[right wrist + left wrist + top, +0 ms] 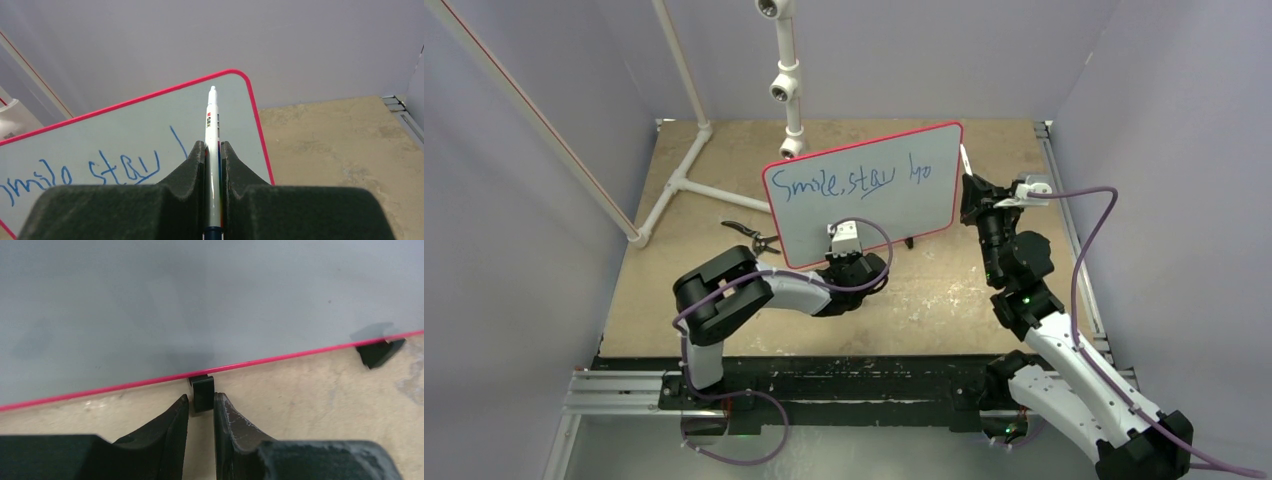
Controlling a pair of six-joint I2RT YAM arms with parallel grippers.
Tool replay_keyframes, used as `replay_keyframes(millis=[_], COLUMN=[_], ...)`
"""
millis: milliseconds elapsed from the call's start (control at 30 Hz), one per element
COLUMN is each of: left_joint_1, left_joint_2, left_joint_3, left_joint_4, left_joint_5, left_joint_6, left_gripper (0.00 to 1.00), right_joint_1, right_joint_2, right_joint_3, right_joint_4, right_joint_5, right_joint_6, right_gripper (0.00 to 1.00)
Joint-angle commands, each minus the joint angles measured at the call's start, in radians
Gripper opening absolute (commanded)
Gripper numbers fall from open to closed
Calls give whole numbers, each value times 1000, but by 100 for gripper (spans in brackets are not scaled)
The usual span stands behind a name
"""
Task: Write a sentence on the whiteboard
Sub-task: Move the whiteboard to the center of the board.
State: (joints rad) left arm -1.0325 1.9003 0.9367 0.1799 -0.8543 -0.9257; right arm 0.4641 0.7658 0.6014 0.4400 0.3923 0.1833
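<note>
Two left fingers (165, 440), narrowly parted, flank a black foot (202, 392) of the whiteboard (864, 215), upright on the table (984, 300); whether they pinch it is unclear. Right fingers (185, 175) clench a white marker (212, 125) near the end of the sentence (856, 180).

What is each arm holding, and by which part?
Right gripper: the marker, by its barrel. Left gripper: jaws flank a whiteboard foot; grip cannot be told.

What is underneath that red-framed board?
Two small black feet hold the whiteboard up on the tan table; the fingertips of the left gripper flank one. The table right behind its lower edge is covered by the board.
</note>
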Motion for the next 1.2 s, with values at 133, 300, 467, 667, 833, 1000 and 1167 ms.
replay_keyframes(millis=[133, 300, 467, 667, 833, 1000, 1167], left_joint_1=[11, 21, 20, 19, 6, -13, -46], left_joint_2=[-62, -39, -40, -118, -208, -253, -276], left_joint_3=[-40, -34, -22, -78, -152, -198, -214], left_joint_4=[-45, -31, -62, -148, -215, -258, -308], left_joint_5=[-90, -94, -115, -123, -140, -151, -157], left_joint_6=[75, 106, 115, 63, 17, -37, -94], left_gripper=[26, 24, 5, 0, 0, 0, 0], right_joint_1=[0, 1, 0, 1, 0, 0, 1], right_joint_2=[4, -10, -25, -54, -96, -178, -228], right_joint_3=[0, -3, -3, 7, 16, 4, 11], right_joint_4=[19, 16, 11, -12, -35, -48, -96], right_joint_5=[-12, -11, -13, -39, -162, -379, -529], right_joint_6=[4, 4, 5, 17, 43, 70, 84], right_gripper=[0, 0, 0, 0, 0, 0, 0])
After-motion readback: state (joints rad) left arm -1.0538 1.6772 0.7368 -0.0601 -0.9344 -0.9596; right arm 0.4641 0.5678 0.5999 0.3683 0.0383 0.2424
